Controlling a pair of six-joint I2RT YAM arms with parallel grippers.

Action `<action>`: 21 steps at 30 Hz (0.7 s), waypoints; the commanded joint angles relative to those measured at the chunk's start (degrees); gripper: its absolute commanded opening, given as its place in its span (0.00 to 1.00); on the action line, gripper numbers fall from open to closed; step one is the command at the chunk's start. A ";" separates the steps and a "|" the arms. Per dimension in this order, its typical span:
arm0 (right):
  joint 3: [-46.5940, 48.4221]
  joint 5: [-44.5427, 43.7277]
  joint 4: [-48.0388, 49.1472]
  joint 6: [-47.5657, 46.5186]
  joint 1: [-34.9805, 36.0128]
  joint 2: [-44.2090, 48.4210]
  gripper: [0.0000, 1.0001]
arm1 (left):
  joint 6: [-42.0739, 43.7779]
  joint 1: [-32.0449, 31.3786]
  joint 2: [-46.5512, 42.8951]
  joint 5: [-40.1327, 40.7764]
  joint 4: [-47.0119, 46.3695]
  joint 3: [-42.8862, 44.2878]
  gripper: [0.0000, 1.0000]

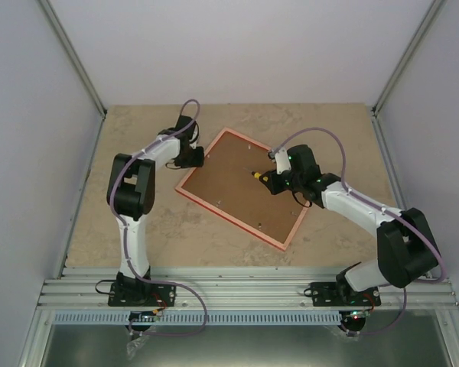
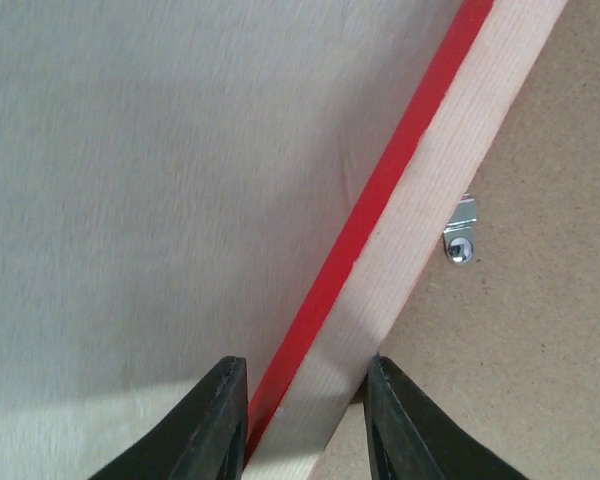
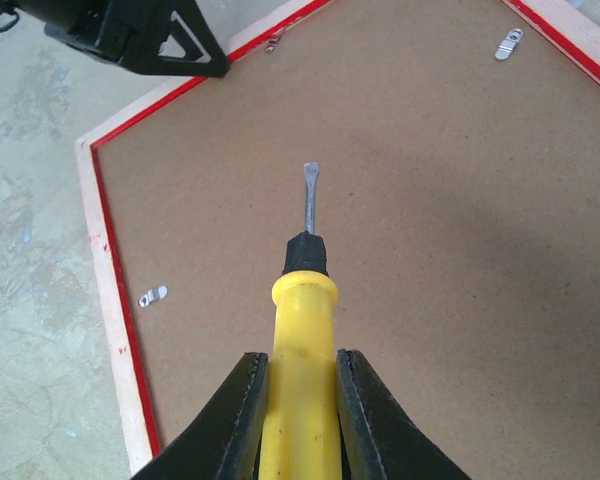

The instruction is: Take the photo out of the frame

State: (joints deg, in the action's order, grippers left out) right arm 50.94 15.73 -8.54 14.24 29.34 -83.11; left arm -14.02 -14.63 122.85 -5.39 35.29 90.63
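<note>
Top external: frame (image 1: 222, 214) face down, centre of desk (image 1: 138, 229), brown backing board (image 1: 241, 187) uppermost. The photo is hidden beneath, unseen. Left gripper (image 1: 191, 158) pinches the frame's upper-left rail. Right gripper (image 1: 273, 182) clamps a yellow screwdriver (image 1: 258, 176) over the board. Advice: hold the rail firm, slip the blade under each clip (image 3: 153, 296), and swivel it aside.

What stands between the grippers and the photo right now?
The brown backing board fills the face-down frame, with metal clips at its edges. The photo itself isn't visible.
</note>
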 commanded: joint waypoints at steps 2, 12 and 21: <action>0.75 1.70 1.56 0.18 0.24 -1.22 0.00 | -6.32 0.13 -3.96 -0.48 3.43 -8.01 0.31; 3.73 2.36 0.94 -0.47 3.46 -4.51 0.00 | -14.29 -0.15 -15.07 -3.71 -0.78 -23.86 0.23; 6.61 2.15 0.58 -0.53 7.39 -8.17 0.01 | -17.47 -4.44 -21.09 -4.91 -2.44 -31.79 0.23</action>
State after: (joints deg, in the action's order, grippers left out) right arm 55.16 17.37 -8.64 14.15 35.11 -89.54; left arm -28.01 -16.75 102.67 -9.54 30.81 62.11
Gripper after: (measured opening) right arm 0.177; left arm 0.233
